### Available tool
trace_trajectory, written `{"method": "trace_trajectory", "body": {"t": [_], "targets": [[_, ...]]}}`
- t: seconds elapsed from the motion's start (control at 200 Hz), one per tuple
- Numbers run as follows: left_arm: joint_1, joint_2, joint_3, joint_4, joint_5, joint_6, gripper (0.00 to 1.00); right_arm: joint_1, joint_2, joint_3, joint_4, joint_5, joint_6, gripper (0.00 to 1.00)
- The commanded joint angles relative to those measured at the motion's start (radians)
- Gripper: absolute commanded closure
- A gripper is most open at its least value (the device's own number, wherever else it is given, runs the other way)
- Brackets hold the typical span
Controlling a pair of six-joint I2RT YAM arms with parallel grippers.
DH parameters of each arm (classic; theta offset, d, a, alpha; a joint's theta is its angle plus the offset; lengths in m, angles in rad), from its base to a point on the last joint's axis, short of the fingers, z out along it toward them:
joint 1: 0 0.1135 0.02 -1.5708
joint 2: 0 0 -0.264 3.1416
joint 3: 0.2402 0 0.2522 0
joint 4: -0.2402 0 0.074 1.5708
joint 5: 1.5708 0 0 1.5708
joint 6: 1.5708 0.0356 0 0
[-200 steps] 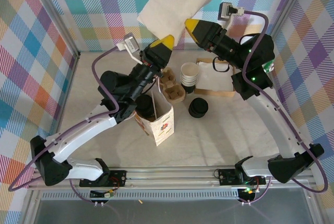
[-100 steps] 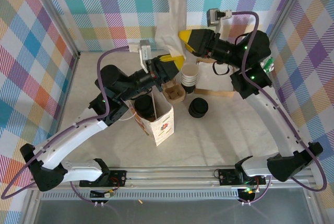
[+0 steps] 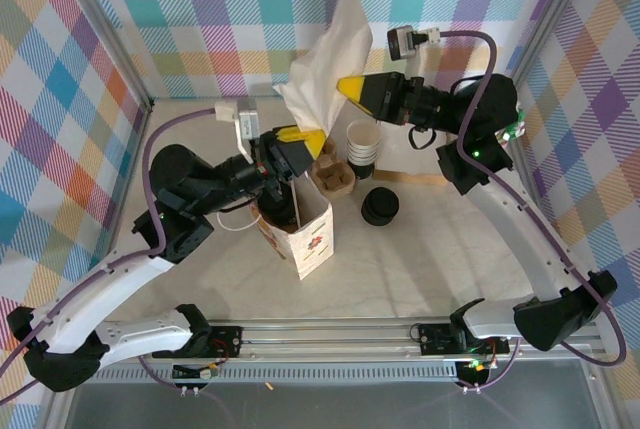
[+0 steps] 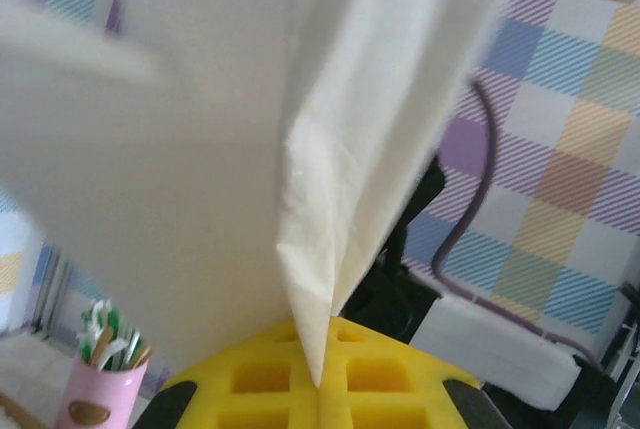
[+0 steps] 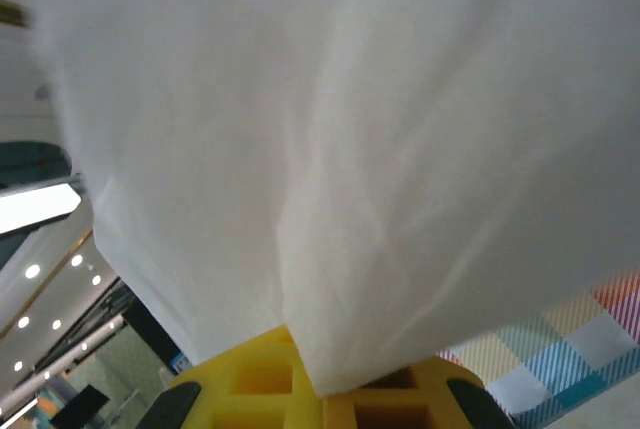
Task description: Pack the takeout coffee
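A white paper sheet (image 3: 325, 69) hangs above the back of the table, pinched from two sides. My left gripper (image 3: 318, 139) is shut on its lower corner, and the paper (image 4: 200, 149) runs into the seam of that gripper's yellow jaws (image 4: 318, 389). My right gripper (image 3: 341, 84) is shut on the sheet's right edge; in the right wrist view the sheet (image 5: 350, 149) folds down between its jaws (image 5: 320, 394). The takeout coffee (image 3: 275, 199) shows as a dark round lid inside the printed carton (image 3: 310, 239), partly hidden by my left arm.
A stack of white-rimmed cups (image 3: 363, 144) stands right of a brown pulp cup holder (image 3: 332, 177). A low stack of black lids (image 3: 380, 206) sits in front of them. A wooden board with white paper (image 3: 415, 154) lies at the back right. A pink cup of stirrers (image 4: 100, 389) shows in the left wrist view.
The right gripper has closed on the sheet's edge. The left gripper has moved down and left with its corner, and the sheet has gone from spread flat to a narrow upright fold.
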Motion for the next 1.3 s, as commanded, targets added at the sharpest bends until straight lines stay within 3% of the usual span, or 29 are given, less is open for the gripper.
{"method": "trace_trajectory", "body": {"t": [0.0,0.03,0.075,0.095,0.2,0.245,0.47,0.63,0.775,1.015,1.295], "targets": [[-0.011,-0.054,-0.053,-0.05,-0.043,-0.027,0.97,0.002,-0.041,0.022,0.04,-0.013,-0.115,1.0],[-0.01,-0.072,-0.07,-0.058,-0.073,-0.027,0.84,0.002,-0.048,0.028,0.009,-0.021,-0.163,1.0],[-0.011,-0.105,-0.098,-0.072,-0.135,-0.027,0.53,0.004,-0.06,0.043,-0.061,-0.031,-0.259,1.0],[-0.01,-0.121,-0.111,-0.076,-0.166,-0.027,0.44,0.004,-0.063,0.052,-0.102,-0.035,-0.308,1.0],[-0.009,-0.238,-0.204,-0.06,-0.315,-0.024,0.2,0.004,-0.077,0.111,-0.306,-0.057,-0.569,1.0],[-0.01,-0.3,-0.24,-0.063,-0.381,-0.023,0.15,0.004,-0.075,0.127,-0.363,-0.066,-0.661,1.0],[-0.009,-0.611,-0.285,-0.292,-0.677,0.053,0.13,0.06,-0.034,0.152,-0.607,-0.07,-1.089,1.0],[-0.009,-0.62,-0.135,-0.56,-0.756,0.127,0.14,0.151,0.016,0.139,-0.786,-0.007,-1.429,1.0],[-0.009,-0.57,-0.057,-0.637,-0.749,0.151,0.14,0.198,0.058,0.098,-0.797,0.012,-1.523,1.0],[-0.009,-0.533,-0.085,-0.584,-0.725,0.117,0.14,0.272,0.077,-0.004,-0.88,0.101,-1.669,1.0],[-0.01,-0.506,-0.075,-0.578,-0.713,0.109,0.14,0.279,0.029,-0.145,-0.826,0.162,-1.687,1.0]]}}
